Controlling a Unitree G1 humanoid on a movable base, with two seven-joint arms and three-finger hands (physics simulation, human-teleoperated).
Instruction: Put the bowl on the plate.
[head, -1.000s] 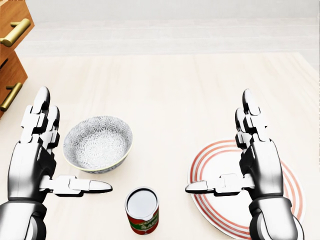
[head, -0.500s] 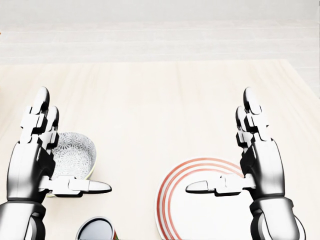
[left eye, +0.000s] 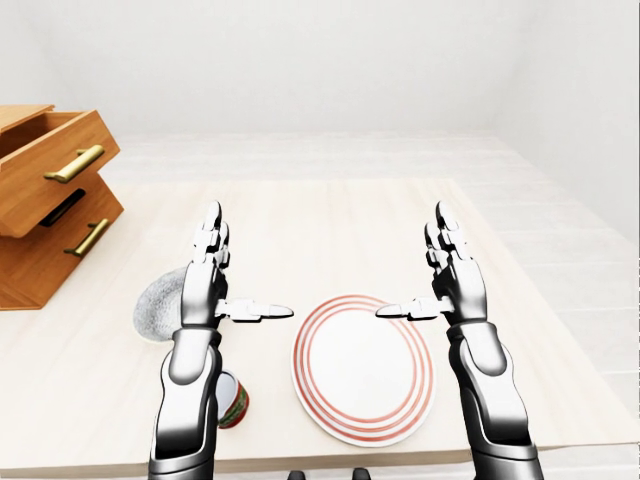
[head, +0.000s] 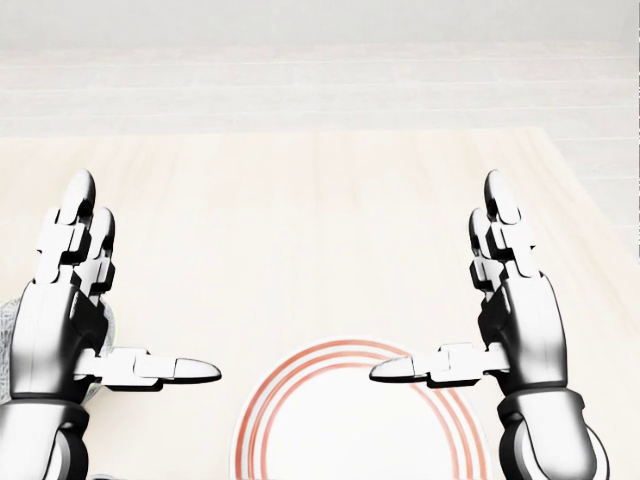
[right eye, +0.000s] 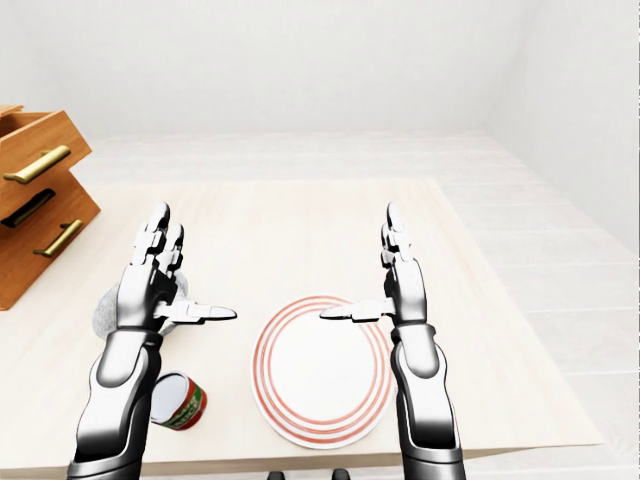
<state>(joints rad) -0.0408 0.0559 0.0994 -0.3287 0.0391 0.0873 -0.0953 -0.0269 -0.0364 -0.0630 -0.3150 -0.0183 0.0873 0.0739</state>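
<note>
Bowl (left eye: 157, 306) half hidden behind left hand (left eye: 203, 291) — plate (left eye: 360, 372) between it and right hand (left eye: 455, 286); both splayed.

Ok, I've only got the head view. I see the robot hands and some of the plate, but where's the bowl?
Observer: In the left-eye view the bowl sits on the table, left of the plate, mostly hidden behind the arm of the left robot hand.
Operator: Is anything else down there?
Observer: Yes, a red can near the table's bottom edge, just right of that same arm.
Operator: And further left?
Observer: A wooden drawer unit, with its top drawer sticking out.
</note>
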